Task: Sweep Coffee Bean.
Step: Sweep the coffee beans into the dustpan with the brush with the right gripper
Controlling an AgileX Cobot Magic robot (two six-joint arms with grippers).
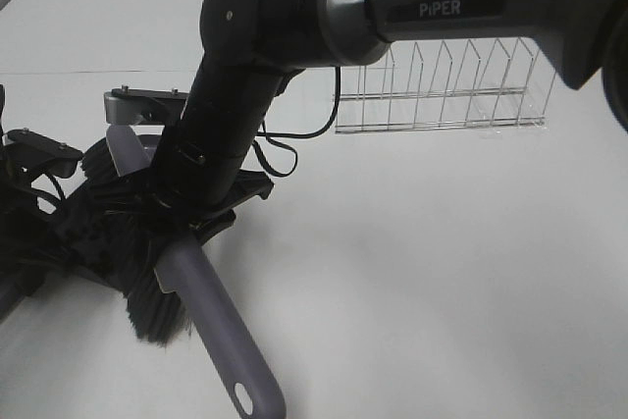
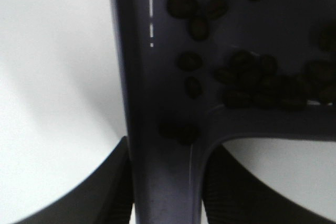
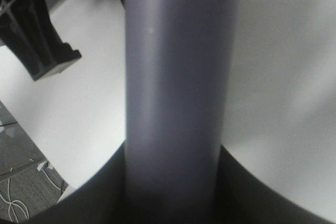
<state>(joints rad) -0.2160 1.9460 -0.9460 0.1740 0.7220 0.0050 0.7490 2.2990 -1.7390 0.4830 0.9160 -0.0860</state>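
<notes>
From the high camera my right arm (image 1: 235,95) fills the middle and covers most of the work at 8 o'clock. I can see the brush (image 1: 221,326) handle running out toward 6 o'clock with dark bristles beside it. The right end effector (image 3: 173,174) is buried under the arm in that view. Its wrist camera shows it clamped on the brush handle, a finger (image 3: 100,192) pressed to each side, with the brush head out of frame.

The left end effector (image 2: 165,182) is closed on the dustpan (image 2: 157,103) handle. The beans (image 2: 247,74) lie in the pan, mostly bunched against the wall on the handle side, with a few loose. That picture is blurred and the pan is cut off, so I cannot count them. In the high view I cannot pick out the pan or beans in the dark clutter.

A wire rack (image 1: 442,85) stands at 1 o'clock on the tabletop (image 1: 442,272), partly behind the arm.
</notes>
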